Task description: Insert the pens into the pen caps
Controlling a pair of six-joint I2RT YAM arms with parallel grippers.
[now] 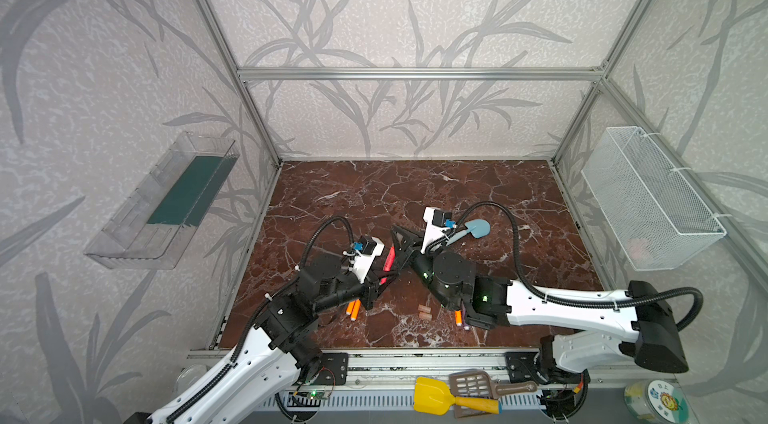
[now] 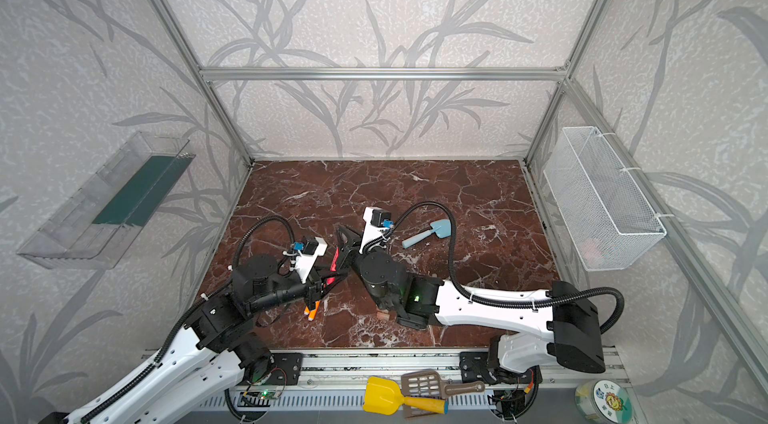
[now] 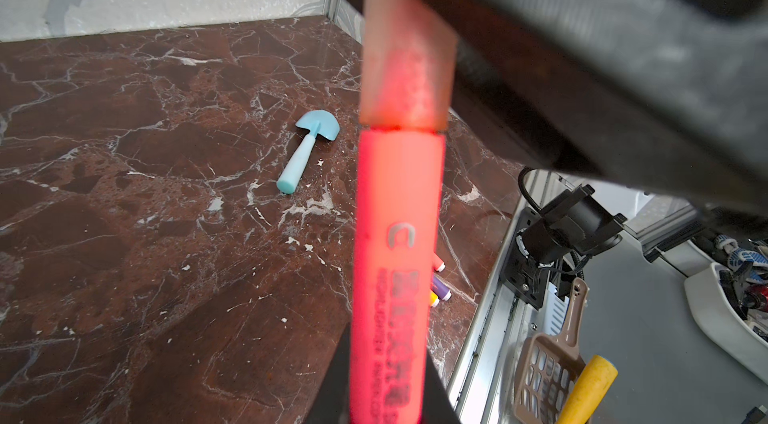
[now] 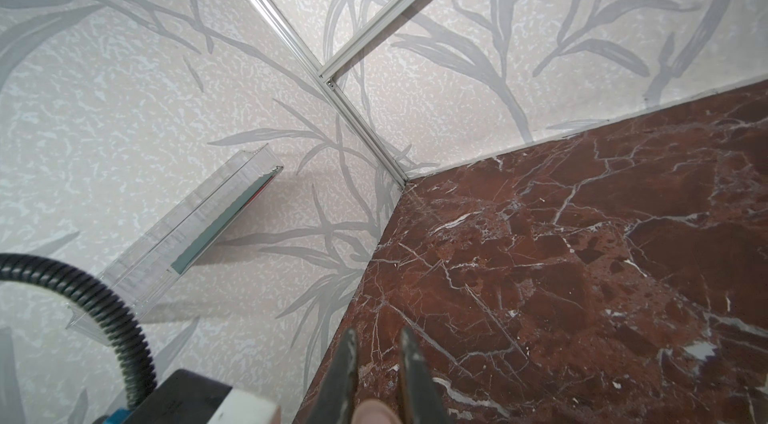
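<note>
My left gripper is shut on a red-pink pen, lifted above the marble floor at mid-table. A pale pinkish-tan pen cap sits over its tip, and my right gripper is shut on that cap. The two grippers meet tip to tip in both top views, with the pen between them. Two orange pens lie under the left arm. Two loose caps lie near the front. Under the right arm lie an orange pen and a purple one.
A light-blue toy shovel lies right of the grippers. A wire basket hangs on the right wall and a clear tray on the left wall. A yellow shovel and a brown scoop lie beyond the front rail.
</note>
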